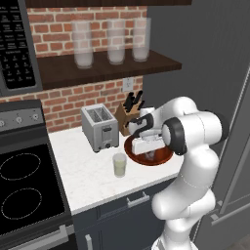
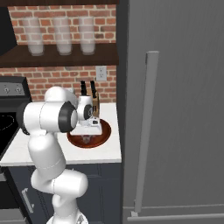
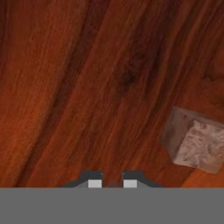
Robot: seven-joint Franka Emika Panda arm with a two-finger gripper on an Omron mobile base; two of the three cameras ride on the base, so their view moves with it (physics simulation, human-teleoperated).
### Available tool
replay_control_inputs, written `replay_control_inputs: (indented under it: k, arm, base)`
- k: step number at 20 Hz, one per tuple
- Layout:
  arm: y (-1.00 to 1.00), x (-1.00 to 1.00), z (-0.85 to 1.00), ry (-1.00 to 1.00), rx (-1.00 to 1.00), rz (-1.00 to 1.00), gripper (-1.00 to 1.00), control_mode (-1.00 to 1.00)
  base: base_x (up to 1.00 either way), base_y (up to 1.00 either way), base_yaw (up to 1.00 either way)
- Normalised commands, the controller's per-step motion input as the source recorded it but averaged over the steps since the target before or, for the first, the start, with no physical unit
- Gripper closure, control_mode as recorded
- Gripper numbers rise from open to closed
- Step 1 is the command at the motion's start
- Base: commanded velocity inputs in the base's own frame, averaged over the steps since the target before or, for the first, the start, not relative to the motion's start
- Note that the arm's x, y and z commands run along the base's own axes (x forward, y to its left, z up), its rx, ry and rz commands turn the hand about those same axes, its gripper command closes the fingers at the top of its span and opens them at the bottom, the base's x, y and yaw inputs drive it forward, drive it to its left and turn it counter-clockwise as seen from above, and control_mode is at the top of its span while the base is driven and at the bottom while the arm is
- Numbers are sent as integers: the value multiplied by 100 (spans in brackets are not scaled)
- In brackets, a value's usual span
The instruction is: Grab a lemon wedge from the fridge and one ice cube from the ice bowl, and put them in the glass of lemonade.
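Hand (image 3: 112, 181) | nearly closed, low in ice bowl (image 3: 65, 87) | ice cube (image 3: 194, 142) beside

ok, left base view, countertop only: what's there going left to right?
toaster → glass of lemonade → ice bowl, with the gripper down inside it. The knife block sits behind, overlapping toaster and arm, so I left it out.

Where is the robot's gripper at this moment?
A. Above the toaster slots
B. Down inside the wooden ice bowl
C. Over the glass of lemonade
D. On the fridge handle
B: the gripper reaches down into the reddish-brown ice bowl, right of the glass of lemonade, and the hand view shows wood grain with an ice cube nearby.
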Motion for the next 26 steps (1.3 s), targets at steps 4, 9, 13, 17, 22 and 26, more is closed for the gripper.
replay_control_inputs:
  k: [4, 9, 13, 17, 22, 26]
  arm:
    - [0, -4, 18, 0, 0, -10, 100, -100]
    - [0, 0, 75, -2, 0, -5, 100, -100]
    - [10, -7, 83, -8, 0, -2, 100, -100]
    - [33, -15, 81, -10, 0, -1, 100, -100]
    - [71, -7, 56, -13, 0, 0, 100, -100]
    - [90, -22, 26, -9, 0, 0, 100, -100]
  base:
    - [0, 0, 0]
    - [0, 0, 0]
    - [0, 0, 0]
    - [0, 0, 0]
    - [0, 0, 0]
    - [0, 0, 0]
